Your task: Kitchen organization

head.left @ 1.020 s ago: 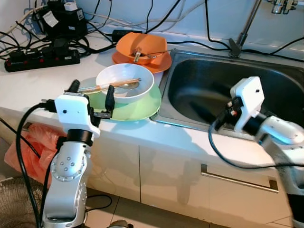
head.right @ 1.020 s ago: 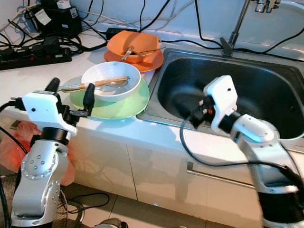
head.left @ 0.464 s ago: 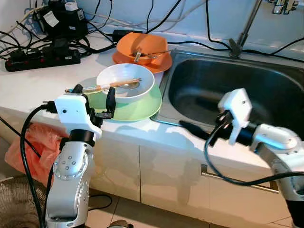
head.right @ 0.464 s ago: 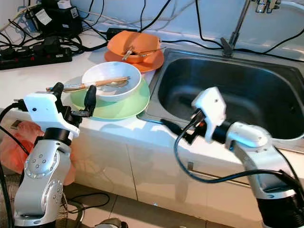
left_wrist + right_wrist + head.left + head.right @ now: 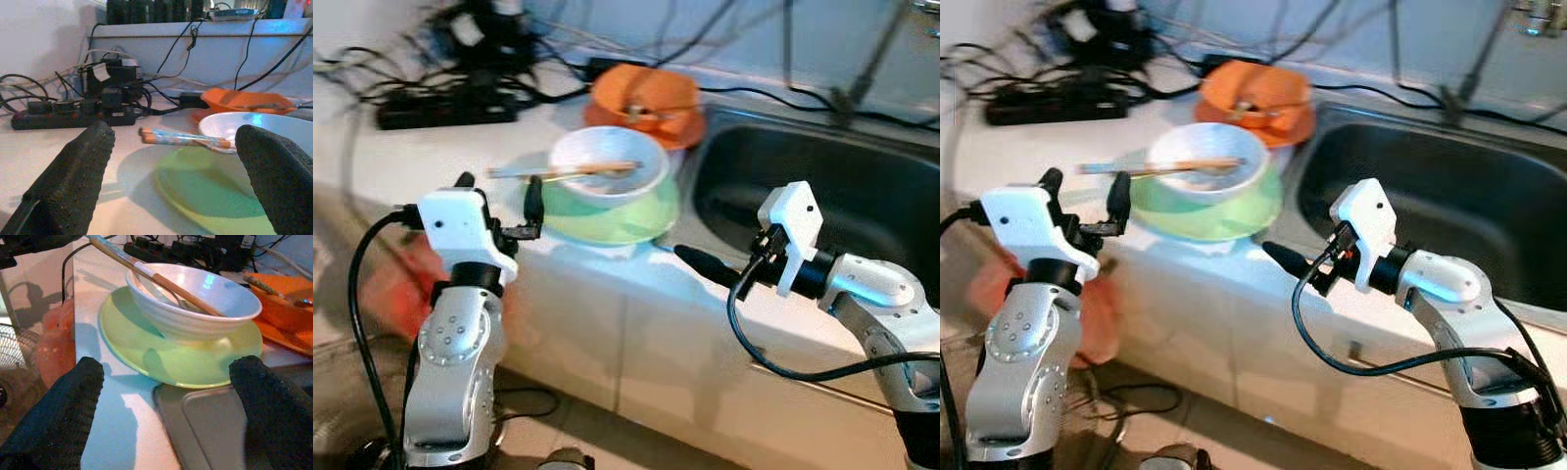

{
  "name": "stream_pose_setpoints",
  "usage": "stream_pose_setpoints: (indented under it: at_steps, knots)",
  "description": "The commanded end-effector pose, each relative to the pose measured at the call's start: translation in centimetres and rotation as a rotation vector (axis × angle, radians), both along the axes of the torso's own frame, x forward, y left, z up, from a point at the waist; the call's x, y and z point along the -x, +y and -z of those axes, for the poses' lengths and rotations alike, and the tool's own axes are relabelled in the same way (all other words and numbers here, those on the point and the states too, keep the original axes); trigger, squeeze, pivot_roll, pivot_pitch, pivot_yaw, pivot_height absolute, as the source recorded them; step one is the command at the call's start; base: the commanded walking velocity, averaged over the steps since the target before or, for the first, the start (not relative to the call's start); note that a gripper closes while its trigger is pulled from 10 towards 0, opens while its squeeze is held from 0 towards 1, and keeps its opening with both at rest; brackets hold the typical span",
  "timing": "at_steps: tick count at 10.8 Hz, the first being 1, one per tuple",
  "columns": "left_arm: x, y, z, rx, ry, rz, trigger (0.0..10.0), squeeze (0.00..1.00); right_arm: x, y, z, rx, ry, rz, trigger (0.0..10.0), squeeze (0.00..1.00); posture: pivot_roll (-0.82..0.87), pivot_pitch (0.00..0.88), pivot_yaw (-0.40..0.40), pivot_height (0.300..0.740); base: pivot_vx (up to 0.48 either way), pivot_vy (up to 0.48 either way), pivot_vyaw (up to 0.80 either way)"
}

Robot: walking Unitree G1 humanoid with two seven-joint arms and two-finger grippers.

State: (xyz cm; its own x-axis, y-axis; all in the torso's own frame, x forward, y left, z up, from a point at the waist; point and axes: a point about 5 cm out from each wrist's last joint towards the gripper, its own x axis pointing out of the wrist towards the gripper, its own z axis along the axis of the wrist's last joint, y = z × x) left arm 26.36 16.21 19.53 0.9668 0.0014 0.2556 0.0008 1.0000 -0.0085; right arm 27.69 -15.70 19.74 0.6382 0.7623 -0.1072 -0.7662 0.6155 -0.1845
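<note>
I have both pincers spread and empty flanking the white bowl (image 5: 609,166) on the green plate (image 5: 612,217) at the tabletop (image 5: 431,162) edge, left pincer (image 5: 499,191) nearer, right pincer (image 5: 700,262) lower, by the sink (image 5: 822,196).

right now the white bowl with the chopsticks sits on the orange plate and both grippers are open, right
Not quite. The white bowl with the chopsticks sits on the green plate, as the right wrist view shows. Both the left gripper and right gripper are open.
</note>
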Motion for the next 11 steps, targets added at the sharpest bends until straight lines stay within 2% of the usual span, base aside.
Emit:
stream_pose_setpoints:
  at_steps: [1, 5, 6, 8, 10, 11]
  knots:
    - [-0.1, -0.2, 0.4, 0.009, 0.030, 0.001, 10.0, 0.00, -0.2, -0.2, -0.4, 0.005, -0.020, 0.012, 10.0, 0.00, 0.14, 0.036, 0.014, 0.740, 0.000, 0.000, 0.00]
    - [-0.8, -1.0, 0.8, 0.055, 0.075, 0.063, 10.0, 0.00, -0.2, 0.1, -0.7, 0.009, -0.036, 0.017, 10.0, 0.00, 0.14, 0.037, 0.019, 0.740, 0.000, 0.000, 0.00]
    - [-1.3, -1.2, 0.9, 0.119, 0.097, 0.076, 10.0, 0.00, -0.1, 0.3, -0.7, 0.008, -0.042, 0.015, 10.0, 0.00, 0.14, 0.036, 0.020, 0.740, 0.000, 0.000, 0.00]
    - [-2.0, -1.5, 0.9, 0.178, 0.104, 0.093, 10.0, 0.00, -0.1, 0.4, -0.8, 0.006, -0.047, 0.018, 10.0, 0.00, 0.14, 0.035, 0.021, 0.740, 0.000, 0.000, 0.00]
    - [-2.9, -1.5, 0.7, 0.293, 0.116, 0.100, 10.0, 0.00, -0.1, 0.5, -0.9, -0.003, -0.056, 0.032, 10.0, 0.00, 0.13, 0.035, 0.022, 0.740, 0.000, 0.000, 0.00]
    - [-3.1, -1.6, 0.7, 0.311, 0.120, 0.115, 10.0, 0.00, -0.1, 0.5, -0.9, -0.004, -0.056, 0.035, 10.0, 0.00, 0.13, 0.034, 0.024, 0.740, 0.000, 0.000, 0.00]
